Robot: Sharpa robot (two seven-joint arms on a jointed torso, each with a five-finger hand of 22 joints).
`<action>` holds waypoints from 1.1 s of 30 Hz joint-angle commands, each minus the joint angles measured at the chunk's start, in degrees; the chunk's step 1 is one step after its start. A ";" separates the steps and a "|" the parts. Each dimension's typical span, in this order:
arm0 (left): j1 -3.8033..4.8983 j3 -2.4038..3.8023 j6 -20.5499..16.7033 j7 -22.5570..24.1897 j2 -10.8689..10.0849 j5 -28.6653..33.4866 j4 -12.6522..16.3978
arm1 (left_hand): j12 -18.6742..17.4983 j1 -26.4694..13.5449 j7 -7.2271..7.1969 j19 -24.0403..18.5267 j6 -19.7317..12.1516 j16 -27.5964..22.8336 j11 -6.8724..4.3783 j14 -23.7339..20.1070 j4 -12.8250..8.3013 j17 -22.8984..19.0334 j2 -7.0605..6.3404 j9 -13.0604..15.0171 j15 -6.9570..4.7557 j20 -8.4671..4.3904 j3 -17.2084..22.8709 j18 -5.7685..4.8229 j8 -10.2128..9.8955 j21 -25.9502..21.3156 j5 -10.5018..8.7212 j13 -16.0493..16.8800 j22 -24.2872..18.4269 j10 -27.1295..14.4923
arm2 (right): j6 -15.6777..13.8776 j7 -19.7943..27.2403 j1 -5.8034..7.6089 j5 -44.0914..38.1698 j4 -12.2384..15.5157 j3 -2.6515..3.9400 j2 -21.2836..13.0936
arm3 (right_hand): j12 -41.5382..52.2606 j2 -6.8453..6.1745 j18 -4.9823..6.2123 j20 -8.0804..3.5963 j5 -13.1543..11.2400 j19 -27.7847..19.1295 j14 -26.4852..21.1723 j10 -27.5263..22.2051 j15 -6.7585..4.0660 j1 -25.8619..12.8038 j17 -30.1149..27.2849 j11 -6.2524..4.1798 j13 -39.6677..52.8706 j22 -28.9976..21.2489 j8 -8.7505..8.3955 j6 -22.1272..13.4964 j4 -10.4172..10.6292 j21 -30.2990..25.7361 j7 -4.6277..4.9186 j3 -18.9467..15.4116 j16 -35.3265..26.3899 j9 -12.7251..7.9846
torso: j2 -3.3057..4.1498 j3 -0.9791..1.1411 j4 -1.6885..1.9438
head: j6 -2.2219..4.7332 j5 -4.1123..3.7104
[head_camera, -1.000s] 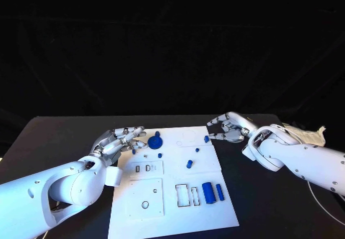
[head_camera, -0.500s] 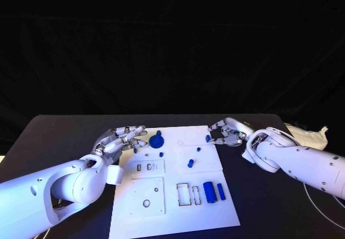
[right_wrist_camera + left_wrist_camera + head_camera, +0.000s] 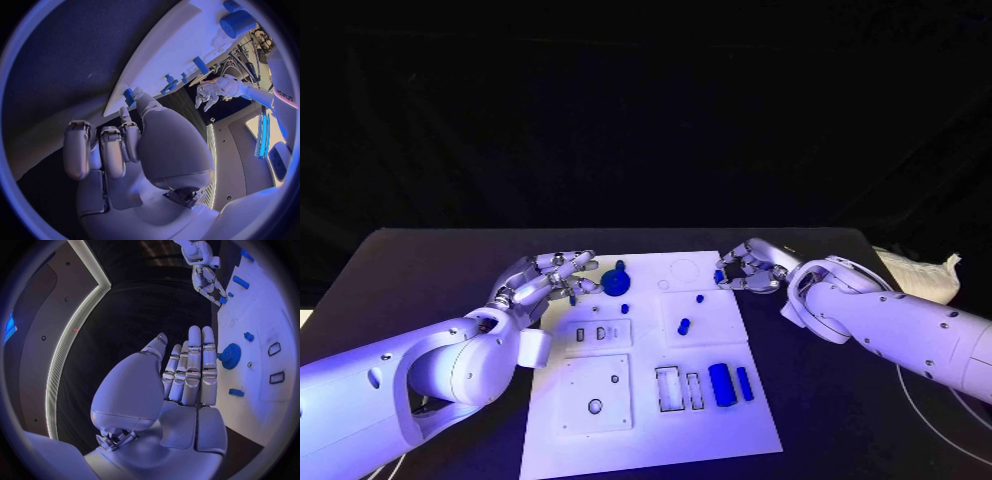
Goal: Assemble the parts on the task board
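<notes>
Since a second ago the right hand (image 3: 750, 268) has closed in on the task board (image 3: 653, 420), pinching a small blue part (image 3: 720, 276) at its far right edge. Left hand (image 3: 548, 277) hovers, fingers (image 3: 194, 367) straight, beside the blue gear (image 3: 616, 283).

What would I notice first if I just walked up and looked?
The white task board in the middle of the black table, dotted with small blue parts. A blue gear stands out near the board's far left corner, by the left hand. At the far right edge, the right hand touches a small blue piece.
</notes>
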 commanded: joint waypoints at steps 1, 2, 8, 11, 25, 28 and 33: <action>0.01 0.02 1.10 0.26 0.12 0.14 0.07 | -0.01 0.04 0.32 0.31 -0.16 0.27 0.12 -0.44 -0.33 0.07 0.43 -0.06 -0.08 -0.01 -0.11 -0.01 -0.33 -0.34 -0.16 -0.07 0.09 -0.24 | 2.00 -1.07 -0.06 0.01 -0.50 0.00 0.44 | -0.25 0.75 -0.33 0.13 -0.41 -0.01 5.60 0.19 0.16 0.19 13.36 0.35 6.18 0.09 0.27 0.69 -0.15 0.27 -0.01 0.49 0.10 0.06 | 0.03 -0.01 -0.06 | -0.02 0.08; 0.01 0.02 1.11 0.26 0.12 0.14 0.08 | 0.00 0.05 0.32 0.31 -0.14 0.28 0.11 -0.46 -0.37 0.12 0.44 -0.05 -0.09 -0.01 -0.07 0.00 -0.32 -0.35 -0.15 -0.06 0.10 -0.22 | 2.00 -1.12 -0.07 -0.02 -0.67 -0.01 0.59 | -0.25 0.82 -0.32 0.12 -0.51 -0.02 5.60 0.20 0.14 0.22 13.36 0.33 6.18 0.08 0.28 0.85 -0.21 0.27 -0.04 0.60 0.10 0.06 | 0.04 -0.01 -0.07 | -0.04 0.13; 0.01 0.02 1.12 0.23 0.10 0.14 0.13 | 0.02 0.07 0.32 0.31 -0.12 0.30 0.11 -0.49 -0.42 0.19 0.44 -0.05 -0.10 -0.02 -0.02 0.00 -0.32 -0.35 -0.15 -0.06 0.10 -0.19 | 2.02 -1.19 -0.11 -0.07 -1.22 -0.01 1.19 | -0.19 1.06 -0.32 0.05 -0.90 -0.02 5.60 0.23 0.05 0.28 13.38 0.25 6.22 0.10 0.25 1.34 -0.40 0.28 -0.13 0.97 0.11 0.03 | 0.00 -0.02 -0.06 | -0.19 0.20; 0.01 0.02 1.12 0.22 0.09 0.14 0.13 | 0.02 0.07 0.32 0.31 -0.12 0.30 0.11 -0.49 -0.42 0.19 0.44 -0.05 -0.10 -0.02 -0.02 0.00 -0.32 -0.35 -0.15 -0.06 0.10 -0.19 | 2.00 -1.19 -0.12 -0.08 -1.23 -0.02 1.35 | -0.15 1.09 -0.33 0.04 -0.94 -0.01 5.61 0.26 0.05 0.28 13.39 0.24 6.25 0.11 0.25 1.40 -0.42 0.28 -0.14 1.01 0.12 0.04 | -0.02 0.00 -0.07 | -0.26 0.23; 0.01 0.02 1.19 0.15 0.06 0.14 0.22 | 0.02 0.12 0.31 0.31 -0.10 0.31 0.10 -0.52 -0.49 0.25 0.49 -0.04 -0.11 -0.02 0.07 0.00 -0.31 -0.36 -0.14 -0.06 0.11 -0.18 | 1.81 -1.14 -0.15 -0.12 -1.21 -0.02 1.59 | 0.08 1.16 -0.35 -0.02 -1.27 0.06 5.64 0.39 -0.03 0.18 13.54 0.19 6.41 0.25 0.22 1.81 -0.53 0.35 -0.21 1.20 0.19 0.02 | -0.03 0.01 -0.12 | -0.43 0.25; 0.01 0.02 1.21 0.13 0.07 0.14 0.23 | 0.02 0.17 0.30 0.31 -0.09 0.32 0.09 -0.55 -0.55 0.30 0.52 -0.04 -0.12 -0.03 0.15 0.01 -0.32 -0.36 -0.13 -0.06 0.11 -0.18 | 1.64 -1.11 -0.15 -0.15 -1.22 -0.02 1.61 | 0.04 1.50 -0.33 -0.12 -1.37 0.01 5.64 0.38 -0.17 0.20 13.53 -0.03 6.39 0.15 0.49 2.89 -0.70 0.31 -0.51 1.62 0.18 0.14 | -0.04 0.03 -0.10 | -0.35 0.37; 0.01 0.02 1.24 0.11 0.08 0.13 0.25 | 0.02 0.23 0.30 0.31 -0.09 0.33 0.09 -0.57 -0.61 0.35 0.56 -0.04 -0.13 -0.04 0.22 0.01 -0.32 -0.37 -0.12 -0.06 0.12 -0.18 | 1.38 -0.94 -0.16 -0.28 -1.22 -0.02 1.62 | 0.11 2.33 -0.32 -0.72 -1.37 0.04 5.65 0.39 -0.98 0.60 13.60 -1.11 6.49 0.20 1.85 6.51 -1.45 0.32 -1.86 2.77 0.21 0.78 | -0.04 0.02 -0.11 | -0.50 0.35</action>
